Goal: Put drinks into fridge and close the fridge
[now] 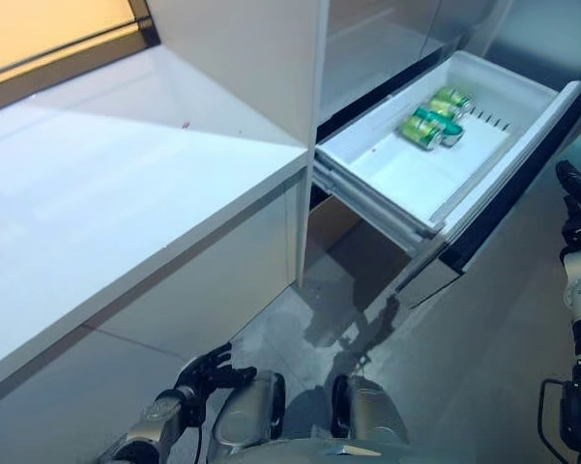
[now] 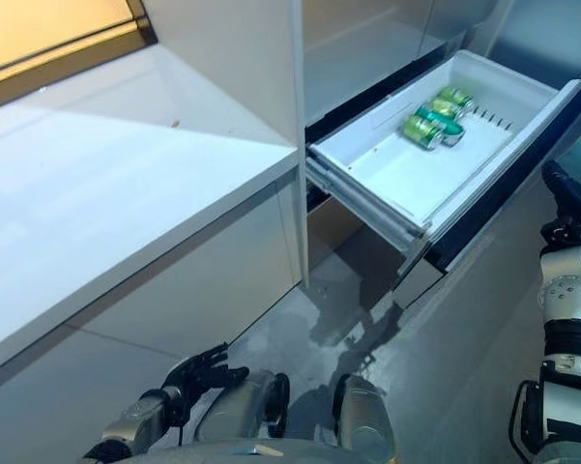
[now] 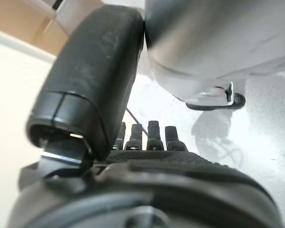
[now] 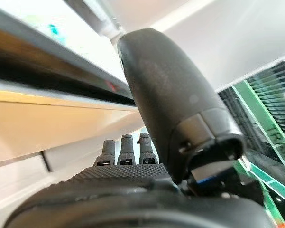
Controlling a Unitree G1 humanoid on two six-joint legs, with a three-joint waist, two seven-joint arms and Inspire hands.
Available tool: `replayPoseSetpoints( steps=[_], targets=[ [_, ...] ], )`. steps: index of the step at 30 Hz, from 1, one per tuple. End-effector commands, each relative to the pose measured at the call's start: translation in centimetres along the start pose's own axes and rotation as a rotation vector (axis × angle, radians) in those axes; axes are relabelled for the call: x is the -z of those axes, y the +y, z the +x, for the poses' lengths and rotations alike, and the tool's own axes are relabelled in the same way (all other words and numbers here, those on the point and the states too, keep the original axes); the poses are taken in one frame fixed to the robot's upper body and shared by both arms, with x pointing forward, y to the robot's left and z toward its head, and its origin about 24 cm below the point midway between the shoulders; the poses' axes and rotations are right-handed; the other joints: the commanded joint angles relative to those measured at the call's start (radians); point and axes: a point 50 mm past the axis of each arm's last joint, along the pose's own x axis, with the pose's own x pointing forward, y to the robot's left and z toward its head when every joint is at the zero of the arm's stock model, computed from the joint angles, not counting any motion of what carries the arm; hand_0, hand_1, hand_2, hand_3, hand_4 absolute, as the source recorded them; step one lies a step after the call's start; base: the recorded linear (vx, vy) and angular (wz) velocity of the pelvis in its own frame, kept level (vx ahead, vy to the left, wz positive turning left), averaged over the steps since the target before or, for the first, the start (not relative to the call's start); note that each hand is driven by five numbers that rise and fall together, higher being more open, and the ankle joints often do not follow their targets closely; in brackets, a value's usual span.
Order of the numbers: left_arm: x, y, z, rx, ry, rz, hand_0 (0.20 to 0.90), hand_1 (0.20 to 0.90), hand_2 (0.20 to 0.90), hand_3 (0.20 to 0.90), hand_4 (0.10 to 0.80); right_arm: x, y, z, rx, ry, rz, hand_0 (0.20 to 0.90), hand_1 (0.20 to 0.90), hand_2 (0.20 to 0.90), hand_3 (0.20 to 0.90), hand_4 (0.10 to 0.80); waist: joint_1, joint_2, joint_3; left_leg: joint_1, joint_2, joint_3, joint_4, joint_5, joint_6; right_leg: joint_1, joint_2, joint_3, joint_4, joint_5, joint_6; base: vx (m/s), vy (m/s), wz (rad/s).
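Note:
The white fridge drawer [image 1: 406, 184] stands pulled out at the upper right, with green cans [image 1: 435, 118] lying on their sides at its far end; they also show in the right eye view [image 2: 433, 118]. My right hand [image 2: 566, 191] is raised at the right edge, just beside the drawer's dark front panel [image 1: 522, 184], fingers straight, holding nothing; its wrist view shows straight fingers [image 4: 125, 149] by the panel. My left hand [image 1: 205, 371] hangs low at the bottom left, open and empty, fingers relaxed [image 3: 149, 135].
A long white counter [image 1: 106, 203] runs along the left, ending at the fridge's side wall [image 1: 271, 58]. A closed brownish front panel lies under the drawer. Grey floor [image 1: 483, 338] spreads below and to the right.

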Motion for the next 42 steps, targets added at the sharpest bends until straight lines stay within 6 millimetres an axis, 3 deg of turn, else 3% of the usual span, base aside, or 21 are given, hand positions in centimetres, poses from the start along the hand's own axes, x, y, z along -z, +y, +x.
replayPoseSetpoints(
  steps=[1, 9, 19, 25, 32, 36, 42],
  targets=[
    [1.4, 1.2, -0.9, -0.060, 0.006, -0.008, 0.900, 0.900, 0.900, 0.900, 0.800, -4.3, 3.6, 0.5, -0.125, -0.171, 0.131, 0.900, 0.900, 0.900, 0.900, 0.800, 0.023, -0.008, 0.004, -0.005, -0.061, -0.051, 0.041, -0.121, 0.060, 0.049, -0.004, -0.090, 0.132, -0.113, -0.101, -0.044, 0.060, 0.10],
    [1.1, 1.2, -1.0, -0.059, -0.032, -0.048, 0.900, 0.900, 0.900, 0.900, 0.800, -3.9, 4.7, 0.7, -0.200, -0.137, 0.132, 0.900, 0.900, 0.900, 0.900, 0.800, 0.038, 0.013, 0.044, -0.032, -0.072, -0.064, 0.020, -0.085, 0.051, 0.007, -0.009, -0.092, 0.168, -0.119, -0.106, -0.024, 0.040, -0.02],
    [1.1, 0.6, -1.1, -0.014, -0.061, -0.051, 0.900, 0.900, 0.900, 0.900, 0.800, -3.4, 8.4, -0.3, -0.489, -0.151, 0.088, 0.900, 0.900, 0.900, 0.900, 0.800, 0.069, 0.021, 0.054, -0.019, -0.074, -0.099, -0.039, -0.043, 0.036, 0.016, -0.019, -0.113, 0.164, -0.118, -0.103, 0.023, 0.006, 0.05],
    [1.7, 1.1, -1.4, -0.022, -0.044, -0.035, 0.900, 0.900, 0.900, 0.900, 0.800, -3.1, 11.4, -1.9, -0.738, -0.185, 0.049, 0.900, 0.900, 0.900, 0.900, 0.800, 0.096, 0.021, 0.049, 0.001, -0.078, -0.128, -0.086, -0.015, 0.027, 0.044, -0.026, -0.137, 0.144, -0.114, -0.097, 0.045, -0.013, 0.18],
    [2.3, 2.2, -1.9, -0.048, -0.009, -0.009, 0.900, 0.900, 0.900, 0.900, 0.800, -2.2, 14.5, -3.8, -0.959, -0.211, -0.159, 0.900, 0.900, 0.900, 0.900, 0.800, 0.116, 0.017, 0.035, 0.032, -0.075, -0.153, -0.134, 0.011, 0.016, 0.090, -0.027, -0.160, 0.096, -0.101, -0.089, 0.047, -0.016, 0.13],
    [2.2, 2.8, -2.1, -0.051, -0.006, 0.003, 0.900, 0.900, 0.900, 0.900, 0.800, -1.8, 17.0, -6.0, -1.134, -0.231, -0.262, 0.900, 0.900, 0.900, 0.900, 0.800, 0.124, 0.010, 0.027, 0.045, -0.073, -0.164, -0.148, 0.016, 0.014, 0.113, -0.029, -0.167, 0.076, -0.097, -0.084, 0.039, -0.037, 0.09],
    [2.2, 2.6, -2.1, -0.020, -0.006, 0.029, 0.900, 0.900, 0.900, 0.900, 0.800, -1.3, 19.1, -7.6, -1.222, -0.232, -0.303, 0.900, 0.900, 0.900, 0.900, 0.800, 0.134, 0.007, 0.015, 0.066, -0.074, -0.174, -0.160, 0.015, 0.011, 0.150, -0.025, -0.170, 0.038, -0.090, -0.077, 0.034, -0.021, 0.08]
  ],
)
